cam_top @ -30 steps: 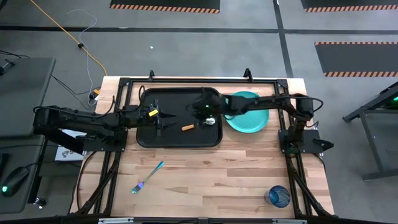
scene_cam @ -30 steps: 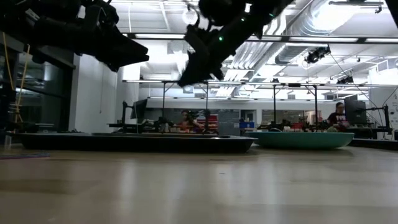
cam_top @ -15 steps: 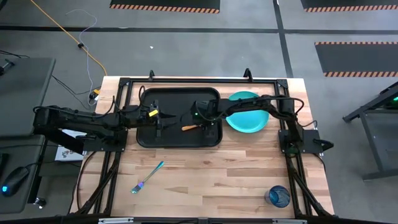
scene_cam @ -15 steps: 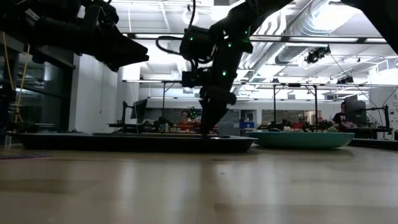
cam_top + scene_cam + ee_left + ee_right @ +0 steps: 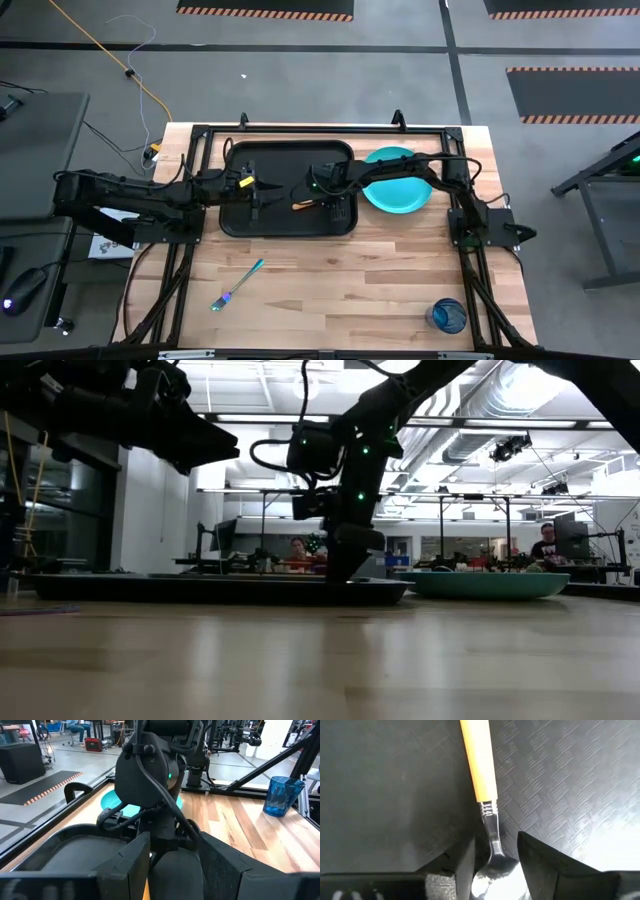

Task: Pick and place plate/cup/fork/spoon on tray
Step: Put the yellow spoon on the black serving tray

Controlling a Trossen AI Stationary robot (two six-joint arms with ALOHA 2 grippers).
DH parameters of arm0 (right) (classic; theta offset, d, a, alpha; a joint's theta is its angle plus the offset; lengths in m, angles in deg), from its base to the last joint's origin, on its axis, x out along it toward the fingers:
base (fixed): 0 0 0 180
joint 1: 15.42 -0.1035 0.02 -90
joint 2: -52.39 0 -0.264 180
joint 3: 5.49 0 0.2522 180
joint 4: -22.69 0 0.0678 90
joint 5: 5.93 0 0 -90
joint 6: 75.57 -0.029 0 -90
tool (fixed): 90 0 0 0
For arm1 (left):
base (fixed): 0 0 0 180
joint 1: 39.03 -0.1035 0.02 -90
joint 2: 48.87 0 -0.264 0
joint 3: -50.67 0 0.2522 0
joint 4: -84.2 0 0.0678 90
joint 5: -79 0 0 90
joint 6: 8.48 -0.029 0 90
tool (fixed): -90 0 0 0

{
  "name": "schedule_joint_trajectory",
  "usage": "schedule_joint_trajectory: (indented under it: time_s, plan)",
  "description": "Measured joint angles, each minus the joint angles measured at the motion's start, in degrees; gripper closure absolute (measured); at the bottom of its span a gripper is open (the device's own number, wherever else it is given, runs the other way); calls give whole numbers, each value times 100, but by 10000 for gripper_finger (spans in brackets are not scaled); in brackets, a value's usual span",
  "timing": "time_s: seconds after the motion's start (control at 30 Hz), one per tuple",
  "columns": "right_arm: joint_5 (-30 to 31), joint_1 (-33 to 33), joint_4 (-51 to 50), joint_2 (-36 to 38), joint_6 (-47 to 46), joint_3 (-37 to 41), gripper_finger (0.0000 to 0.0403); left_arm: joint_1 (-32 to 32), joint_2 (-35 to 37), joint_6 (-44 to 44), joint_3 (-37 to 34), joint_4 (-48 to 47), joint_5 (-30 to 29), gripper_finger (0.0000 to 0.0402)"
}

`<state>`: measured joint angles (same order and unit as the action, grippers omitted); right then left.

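Observation:
The black tray point(image 5: 240, 222) lies at the table's far middle, with the turquoise plate point(image 5: 405, 190) just right of it on the wood. My right gripper point(image 5: 331, 200) is down on the tray's right half, shut on the orange-handled spoon point(image 5: 479, 765). My left gripper point(image 5: 256, 190) is open and empty above the tray's left half. The teal-handled fork point(image 5: 238, 285) lies on the wood nearer the front. The blue cup point(image 5: 447, 316) stands upright at the front right corner. My right gripper has the spoon's silver bowl point(image 5: 492, 870) between its two fingers, at the neck end. The fingers point down from above. The orange handle point(image 5: 478, 770) sticks out toward the table's left and lies on the tray floor.
The tray's raised rim point(image 5: 200, 590) and the plate's rim point(image 5: 485, 584) stand low above the wood. Black frame rails point(image 5: 190, 260) run along the table's sides. Bare wood spreads across the front middle. People sit in the room behind.
My right gripper has come down onto the tray and a little toward the table's left, tipping to point straight down. The spoon has not moved; its handle still lies on the tray floor.

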<state>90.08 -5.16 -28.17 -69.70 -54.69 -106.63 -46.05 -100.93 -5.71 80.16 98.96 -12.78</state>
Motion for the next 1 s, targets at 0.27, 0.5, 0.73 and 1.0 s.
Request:
schedule_joint_trajectory:
  time_s: [0.27, 0.5, 0.73, 1.0]
  plan:
    - [3, 20, -21, -34, 17, -7, 273, 0, 0, 0, 0, 1, 0, 245]
    - [38, 20, -123, -40, 52, -4, 378, 0, 0, -75, 0, 1, -2, 245]
    - [168, 22, -147, 27, 15, 15, 384, 0, 0, -298, 0, 1, -2, 245]
    - [279, 61, -405, 442, -267, 24, 398, 0, 0, -418, 0, -35, -2, 245]
